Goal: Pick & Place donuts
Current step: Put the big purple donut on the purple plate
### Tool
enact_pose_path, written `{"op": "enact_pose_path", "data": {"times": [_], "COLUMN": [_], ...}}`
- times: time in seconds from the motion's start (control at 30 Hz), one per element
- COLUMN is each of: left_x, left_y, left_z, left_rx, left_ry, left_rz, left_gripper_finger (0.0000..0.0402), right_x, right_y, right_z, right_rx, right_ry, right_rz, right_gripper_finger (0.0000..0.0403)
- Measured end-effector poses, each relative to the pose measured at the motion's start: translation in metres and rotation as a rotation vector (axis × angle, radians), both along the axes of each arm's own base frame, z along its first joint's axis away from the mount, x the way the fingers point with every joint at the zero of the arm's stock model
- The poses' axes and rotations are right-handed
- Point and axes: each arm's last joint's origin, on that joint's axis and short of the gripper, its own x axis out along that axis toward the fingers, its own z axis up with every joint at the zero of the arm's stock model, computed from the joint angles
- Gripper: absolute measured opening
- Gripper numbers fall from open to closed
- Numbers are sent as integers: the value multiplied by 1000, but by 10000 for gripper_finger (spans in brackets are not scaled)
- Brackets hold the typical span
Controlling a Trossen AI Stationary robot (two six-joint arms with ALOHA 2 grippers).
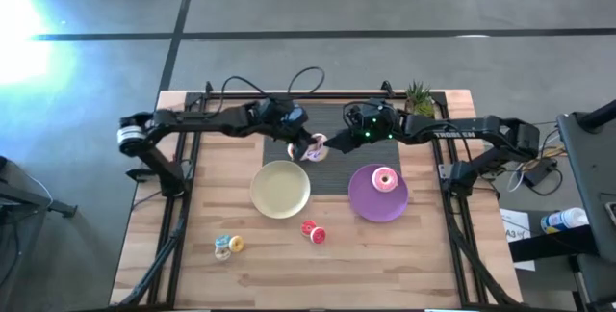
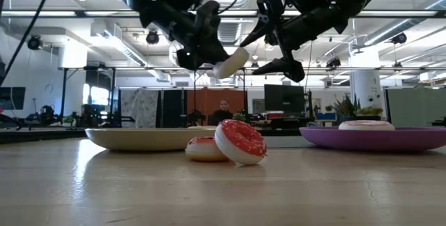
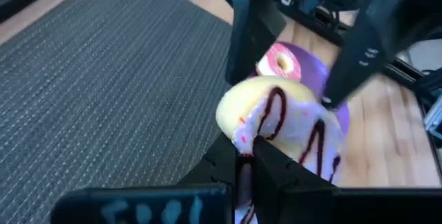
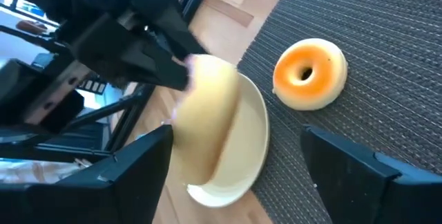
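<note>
My left gripper [image 1: 306,145] is shut on a whitish donut with dark red drizzle [image 3: 283,124], held in the air over the dark mat [image 1: 332,172]. My right gripper [image 1: 339,143] is open. Its fingers [image 3: 238,23] stand on either side of that donut, close to it. An orange donut [image 4: 311,72] lies flat on the mat. A pink donut [image 1: 385,179] lies on the purple plate [image 1: 371,204]. Two red donuts [image 1: 312,231] sit on the wood, one [image 2: 240,141] leaning on the other [image 2: 204,149]. A yellow and a teal donut [image 1: 228,246] lie nearer the left. My left gripper pinches the whitish donut between its two fingers [image 3: 276,175] at one stretch of the rim [image 3: 245,137]. The fingers come from the table's left. The donut [image 2: 231,62] is lifted clear of the mat and tilted, its iced face turned toward the left wrist camera.
The pale-yellow plate [image 1: 280,189] lies over the near left corner of the mat, below and beside both grippers. A small green plant [image 1: 419,97] stands at the far right corner. Bare wood stretches along the near edge. A person sits far off in the room [image 2: 224,111].
</note>
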Motion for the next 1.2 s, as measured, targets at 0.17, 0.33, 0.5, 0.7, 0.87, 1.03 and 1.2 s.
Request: {"op": "enact_pose_path", "data": {"times": [0.17,0.33,0.5,0.7,0.87,1.03,1.2], "left_x": [14,17,16,17,17,16,9], "left_y": [4,5,5,3,3,3,2], "left_z": [0,3,2,2,2,1,-3], "left_rx": [1,3,0,0,-13,-22,-32], "left_ry": [0,-14,-5,-4,-3,17,102], "left_rz": [-6,-21,-21,-25,-17,18,71], "left_gripper_finger": [1,0,1,34,80,114,125], "right_x": [0,0,-1,-1,-1,-1,-13], "right_y": [0,1,1,1,2,4,8], "right_z": [-1,0,0,0,-1,-1,-4], "right_rx": [6,8,4,11,15,19,48], "right_ry": [8,7,11,8,9,20,142], "right_rz": [-2,-2,1,18,24,27,10], "right_gripper_finger": [305,287,243,151,68,18,23]}}
